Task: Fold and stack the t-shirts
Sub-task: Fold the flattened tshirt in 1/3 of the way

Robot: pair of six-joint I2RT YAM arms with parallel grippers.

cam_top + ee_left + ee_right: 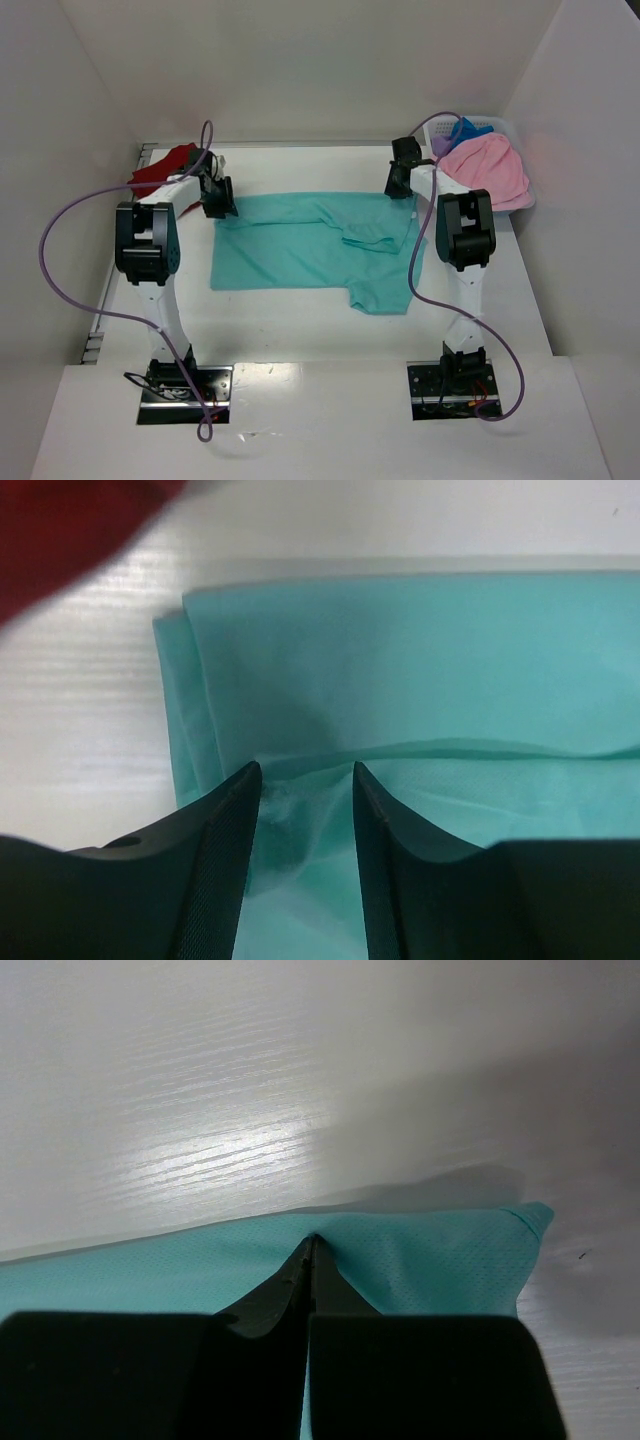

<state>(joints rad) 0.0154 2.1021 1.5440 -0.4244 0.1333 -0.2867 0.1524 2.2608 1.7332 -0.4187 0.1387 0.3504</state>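
Observation:
A teal t-shirt (310, 245) lies spread on the white table, partly folded, with a sleeve folded in on the right. My left gripper (218, 200) is at its far left corner; in the left wrist view the jaws (305, 770) stand open, with a raised teal fold (420, 670) between them. My right gripper (400, 182) is at the shirt's far right edge, shut on the teal fabric (430, 1255), fingertips together (312, 1240). A dark red t-shirt (160, 170) lies at the far left and also shows in the left wrist view (60, 530).
A white basket (505, 128) at the far right holds a pink shirt (488, 170), a blue one (466, 130) and a purple one (442, 143). White walls enclose the table on three sides. Purple cables loop beside both arms.

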